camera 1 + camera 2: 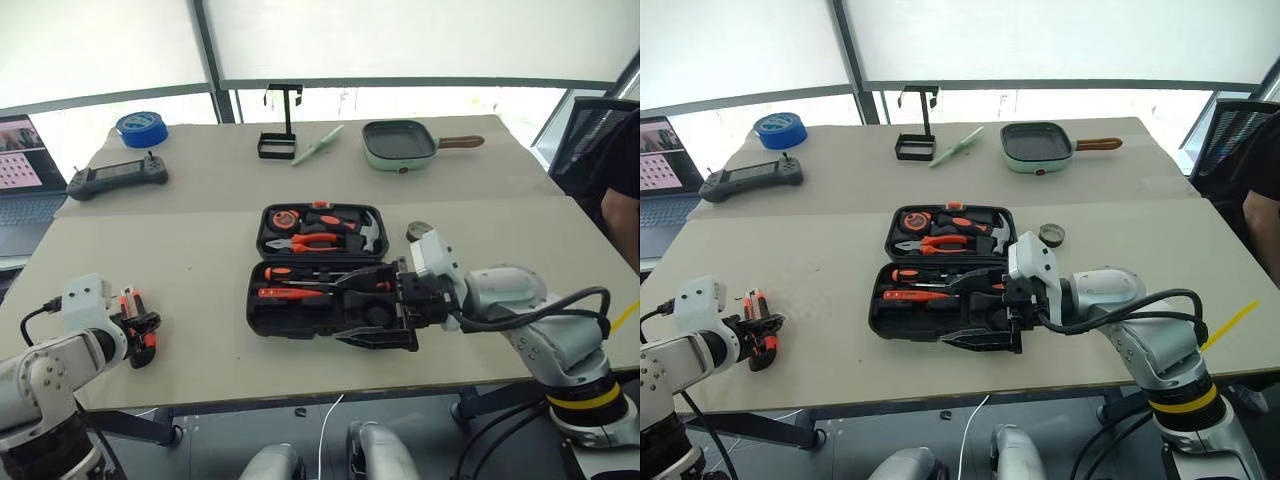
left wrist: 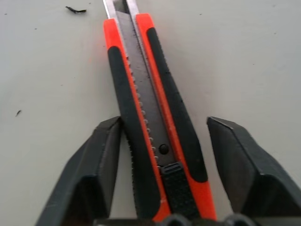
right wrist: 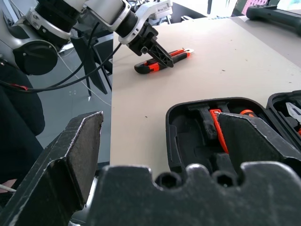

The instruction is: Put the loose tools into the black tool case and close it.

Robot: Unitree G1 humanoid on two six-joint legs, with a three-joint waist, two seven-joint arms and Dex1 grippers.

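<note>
Orange-and-black plastic utility knife – flat on tabletop, well left of open black moulded tool case | left gripper fingers half-open, straddling its handle, not clamped | right gripper fingers wide, empty, over case | knife likely light, rigid – grip ribbed mid-handle.

Robot test lab: bare worktable, laptop, handheld controller, window blinds.
</note>
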